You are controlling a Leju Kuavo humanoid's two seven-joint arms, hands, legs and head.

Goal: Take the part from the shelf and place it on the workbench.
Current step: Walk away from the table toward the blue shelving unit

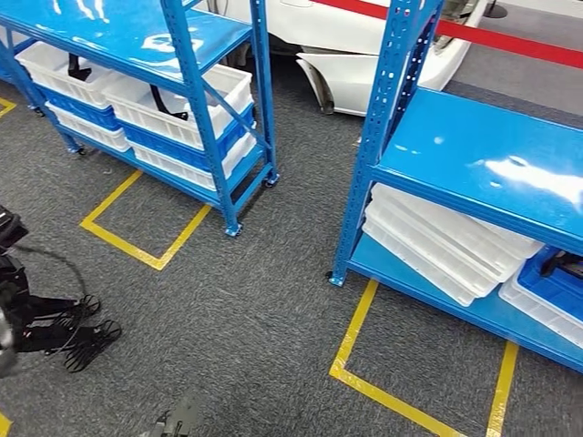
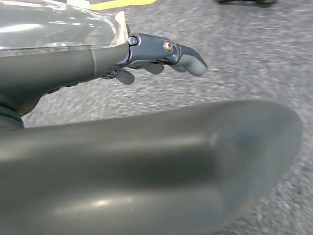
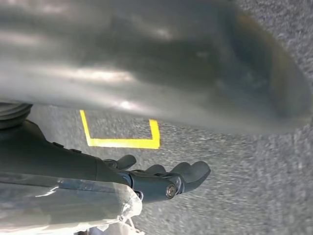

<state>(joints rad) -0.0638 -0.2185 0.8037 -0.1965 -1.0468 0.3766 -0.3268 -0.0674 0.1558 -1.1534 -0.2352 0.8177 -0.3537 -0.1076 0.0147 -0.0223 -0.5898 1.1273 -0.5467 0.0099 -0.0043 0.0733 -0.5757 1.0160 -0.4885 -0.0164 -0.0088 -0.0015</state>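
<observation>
I see black part (image 1: 169, 105) lying in white bin (image 1: 206, 96) on blue shelf (image 1: 192, 82). Left hand (image 2: 162, 54) and right hand (image 3: 166, 178) empty, fingers extended above grey carpet (image 1: 275, 309).

Three blue shelves (image 1: 206, 100), white bins (image 1: 186, 96)

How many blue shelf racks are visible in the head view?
3. One blue rack stands at upper left, holding white and blue bins; another rack stands at right, with stacked white trays on its lower shelf; a third is only partly seen at the far left edge. More may lie outside the frame.
</observation>
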